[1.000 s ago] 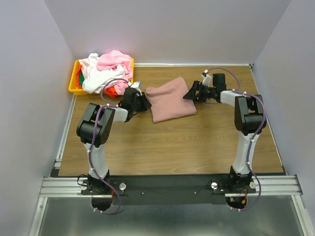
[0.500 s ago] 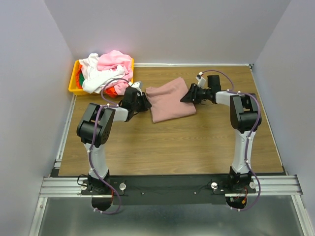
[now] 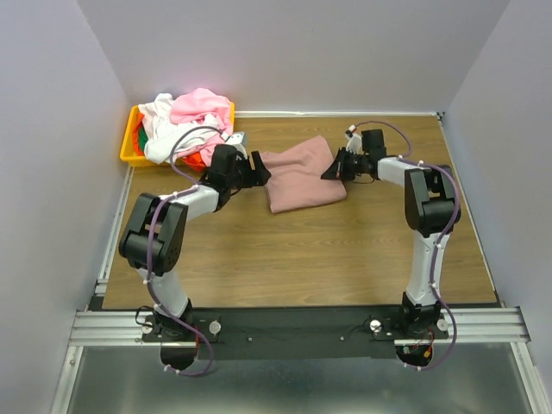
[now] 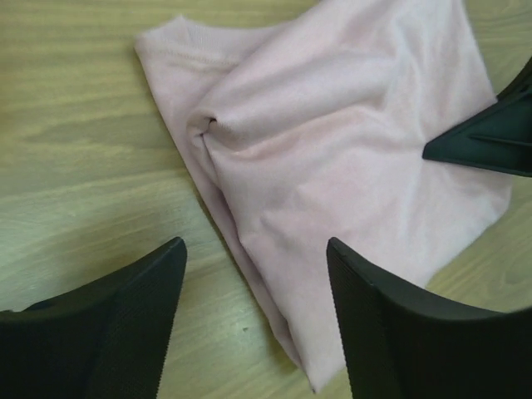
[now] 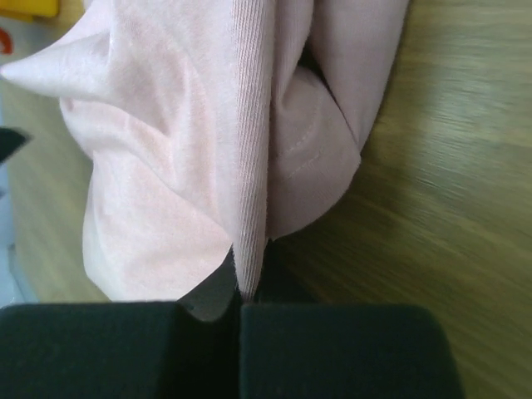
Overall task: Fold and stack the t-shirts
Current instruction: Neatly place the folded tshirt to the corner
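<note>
Pinching hard now, the right claw (image 3: 332,168) is clenched on the mauve-pink t-shirt (image 3: 302,175), up in the upper middle of the overhead view. The right wrist view shows it cleanly: both pads are pressed together at the bottom of the frame, and a thin ridge of cloth (image 5: 249,166) rises straight up out of the seam between them. The rest of the shirt bunches away to the left of that view over the wooden bench (image 5: 449,191).

Over on the shirt's left edge, the left claw (image 3: 256,171) is released. In its own wrist view the 2 fingers stand wide apart at the bottom of the frame with nothing between them but the shirt's lower edge (image 4: 332,150) and bare bench. Whether the tips touch the cloth I cannot tell. A dark tip of the right claw (image 4: 486,141) pokes in from the right edge of that view, onto the shirt.

The shirt lies folded and rumpled on the bench (image 3: 302,250), between the 2 claws. In the upper left of the overhead view, a heap of t-shirts (image 3: 185,121) in pink, white, red-orange and green overflows the yellow bin (image 3: 131,148).
</note>
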Robot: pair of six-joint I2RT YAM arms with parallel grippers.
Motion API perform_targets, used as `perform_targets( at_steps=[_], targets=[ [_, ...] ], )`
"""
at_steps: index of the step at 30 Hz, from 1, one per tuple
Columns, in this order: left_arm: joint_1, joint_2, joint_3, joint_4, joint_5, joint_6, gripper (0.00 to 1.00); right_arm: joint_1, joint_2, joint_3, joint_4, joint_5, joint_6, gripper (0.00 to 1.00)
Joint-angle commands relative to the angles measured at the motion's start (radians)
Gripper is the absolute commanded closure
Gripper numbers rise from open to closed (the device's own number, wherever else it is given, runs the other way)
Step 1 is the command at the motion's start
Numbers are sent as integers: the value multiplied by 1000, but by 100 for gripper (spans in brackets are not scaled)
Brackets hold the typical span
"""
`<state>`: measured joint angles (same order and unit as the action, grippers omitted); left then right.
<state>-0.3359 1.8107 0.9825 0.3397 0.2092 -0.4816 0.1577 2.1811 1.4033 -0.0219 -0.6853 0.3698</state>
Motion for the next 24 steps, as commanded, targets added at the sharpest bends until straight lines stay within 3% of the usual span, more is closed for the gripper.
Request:
perform_targets(
  at_steps=[1, 13, 24],
  targets=[
    [-5, -126, 42, -134, -53, 66, 20, 0, -82, 51, -131, 210, -78, 100],
    [-18, -465, -30, -212, -19, 23, 19, -90, -54, 178, -305, 544, -218, 100],
    [-18, -564, -50, -258, -56, 34, 16, -247, 84, 371, -395, 727, -357, 100]
  ],
)
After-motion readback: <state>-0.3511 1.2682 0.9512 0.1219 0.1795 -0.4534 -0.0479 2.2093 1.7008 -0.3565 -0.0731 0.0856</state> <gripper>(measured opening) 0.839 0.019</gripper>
